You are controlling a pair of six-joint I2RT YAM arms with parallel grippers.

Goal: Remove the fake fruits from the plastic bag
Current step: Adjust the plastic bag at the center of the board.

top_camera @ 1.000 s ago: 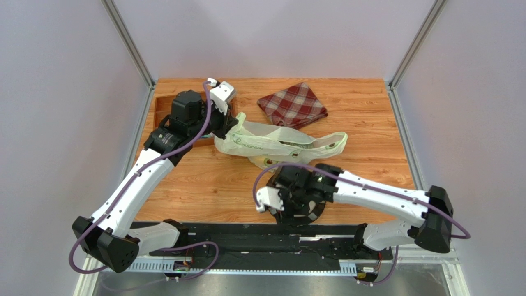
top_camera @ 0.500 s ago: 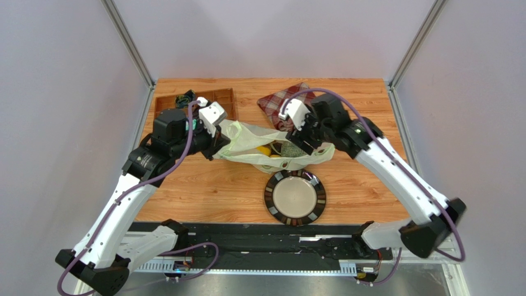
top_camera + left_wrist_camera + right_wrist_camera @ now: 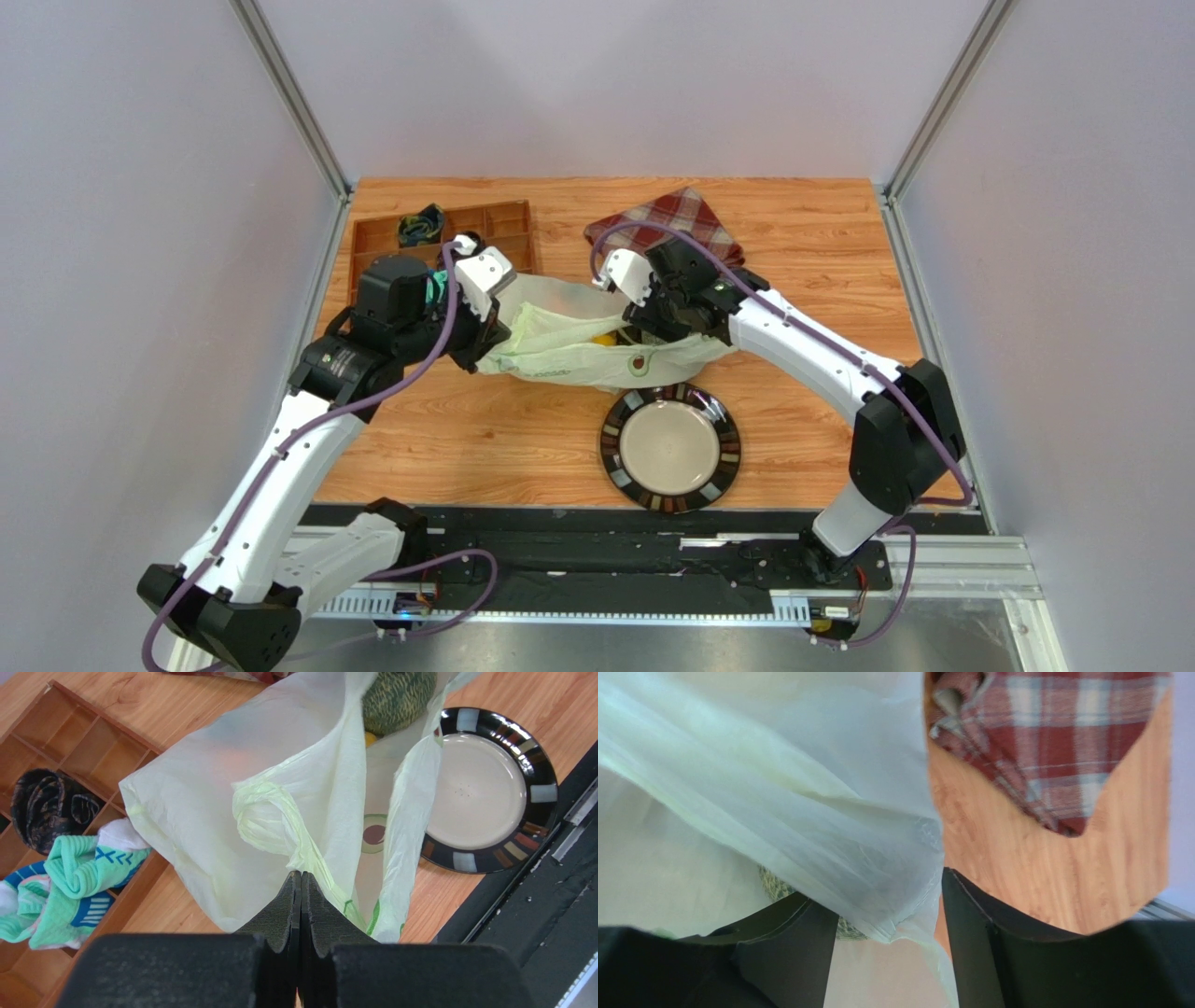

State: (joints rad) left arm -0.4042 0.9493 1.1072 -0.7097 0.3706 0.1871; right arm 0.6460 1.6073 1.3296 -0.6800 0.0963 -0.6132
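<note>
Top: plastic bag lies mid-tabletop between both arms, just behind the plate. Left wrist: left gripper clamped tight on bag film, netted melon showing in the bag mouth. Right wrist: right gripper jaws apart, bag edge in the gap.

table: wood | on it: plastic bag, dark-rimmed plate, plaid cloth, compartment tray

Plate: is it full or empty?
Empty. The plate shows a bare pale middle; the netted melon sits inside the plastic bag.
</note>
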